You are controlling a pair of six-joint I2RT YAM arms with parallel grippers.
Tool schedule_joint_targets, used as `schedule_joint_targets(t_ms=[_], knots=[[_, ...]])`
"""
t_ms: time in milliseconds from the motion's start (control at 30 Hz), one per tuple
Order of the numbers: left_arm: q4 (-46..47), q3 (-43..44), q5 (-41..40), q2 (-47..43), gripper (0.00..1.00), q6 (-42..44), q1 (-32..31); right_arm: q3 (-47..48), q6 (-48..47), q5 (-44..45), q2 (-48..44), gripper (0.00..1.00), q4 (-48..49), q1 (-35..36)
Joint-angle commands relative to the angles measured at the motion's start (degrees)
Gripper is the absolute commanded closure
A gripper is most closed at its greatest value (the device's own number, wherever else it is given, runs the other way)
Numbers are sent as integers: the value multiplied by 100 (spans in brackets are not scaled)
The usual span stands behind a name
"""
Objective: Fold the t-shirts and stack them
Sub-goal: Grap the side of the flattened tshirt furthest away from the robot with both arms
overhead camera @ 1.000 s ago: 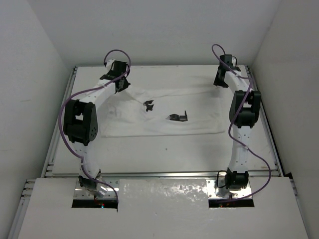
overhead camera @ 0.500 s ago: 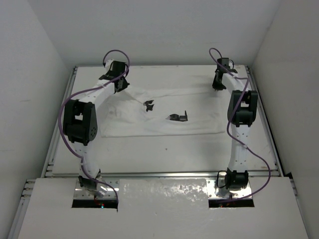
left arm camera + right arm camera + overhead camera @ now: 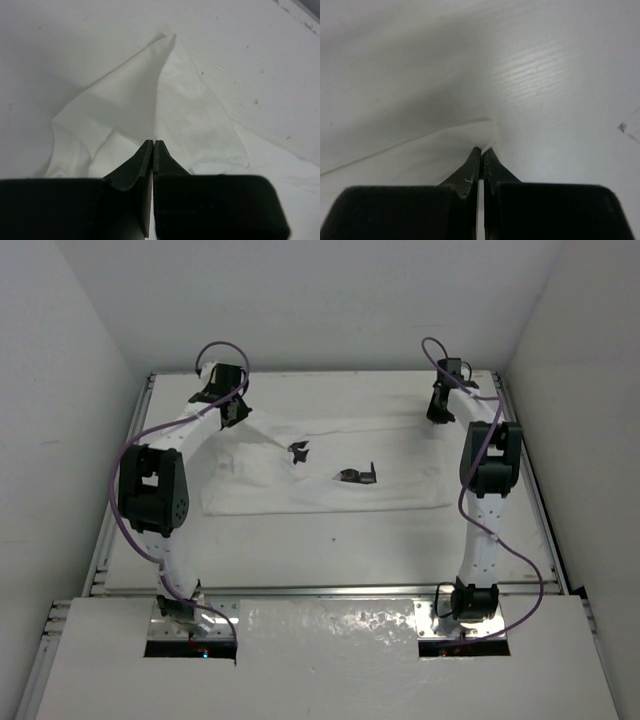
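T-shirt (image 3: pixel 330 465) lies spread on the tabletop (image 3: pixel 330 540), stretched between the two tools with its far edge at their tips. The right tool (image 3: pixel 482 150) stood part open a second ago and has now pinched shut on the cloth corner right at its tips. The left tool (image 3: pixel 152 145) stays clamped on the opposite far corner and has drawn it up and outward, so cloth tents away beneath it. With both far corners held, the first fold looks ready to begin. No containers are in view.
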Motion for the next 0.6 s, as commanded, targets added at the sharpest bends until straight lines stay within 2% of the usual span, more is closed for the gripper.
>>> schedule_joint_targets(t_ms=[0,100,133,233,433,567], knots=[[135,-218,5,-625,100,-228,203,-426,342,-197,-714,100,247,-7],[320,-613,241,-924,100,-281,335,-1154,571,-452,-1160,100,570,-7],[355,-718,346,-977,100,-281,361,-1670,728,-531,-1310,100,721,-15],[286,-693,522,-1074,100,-254,370,-2428,958,-751,-1856,100,1073,-24],[285,-772,917,-1355,100,-263,388,-3492,1222,-1138,-2751,100,1460,-24],[189,-965,1051,-1644,100,-403,388,-3880,1248,-1200,-3096,100,1557,-24]])
